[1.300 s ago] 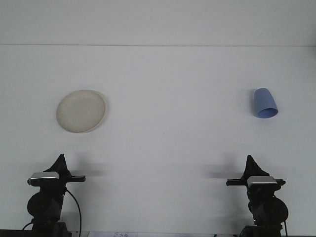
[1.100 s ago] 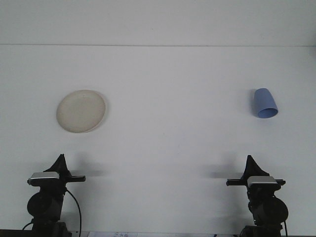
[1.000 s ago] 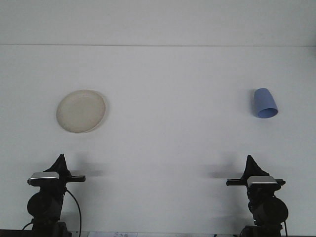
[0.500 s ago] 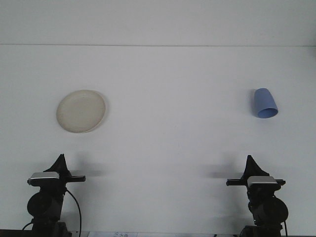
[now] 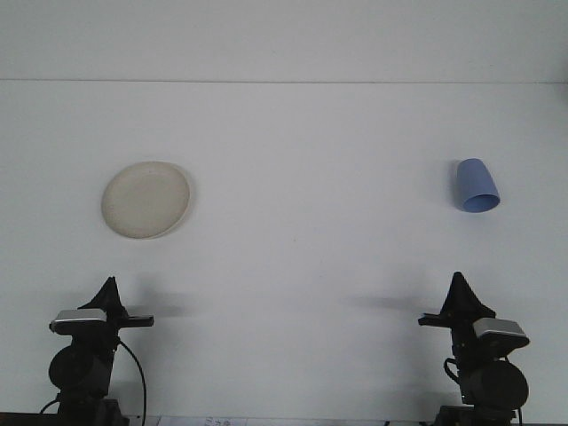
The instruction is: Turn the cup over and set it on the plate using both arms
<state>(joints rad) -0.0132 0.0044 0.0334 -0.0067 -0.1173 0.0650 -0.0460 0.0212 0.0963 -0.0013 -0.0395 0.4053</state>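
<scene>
The right gripper (image 5: 460,288) sits at about five o'clock in the front view, low on the near edge, its dark tip pointing up and away over the table; whether its fingers are spread or pressed together cannot be told from here. It holds nothing. A silver-grey camera block sits just behind it on the black wrist, tilted a little to the right. The left gripper (image 5: 109,291) sits at about seven o'clock, also at the near edge, tip pointing away, empty, and its finger state cannot be told either. A black cable loops down beside its wrist.

The table (image 5: 302,266) is a plain, matte white surface that fills nearly the whole view. A thin straight line runs across near twelve o'clock, where the tabletop meets a pale white wall (image 5: 284,40). Soft grey shadows trail from each gripper toward the centre.

The blue cup (image 5: 477,185) lies at about three o'clock, well apart from the right gripper, its wider open rim toward the robot. The cream plate (image 5: 145,199) lies flat at about nine o'clock, well apart from the cup and from the left gripper. Only bare tabletop lies between grippers, cup and plate.
</scene>
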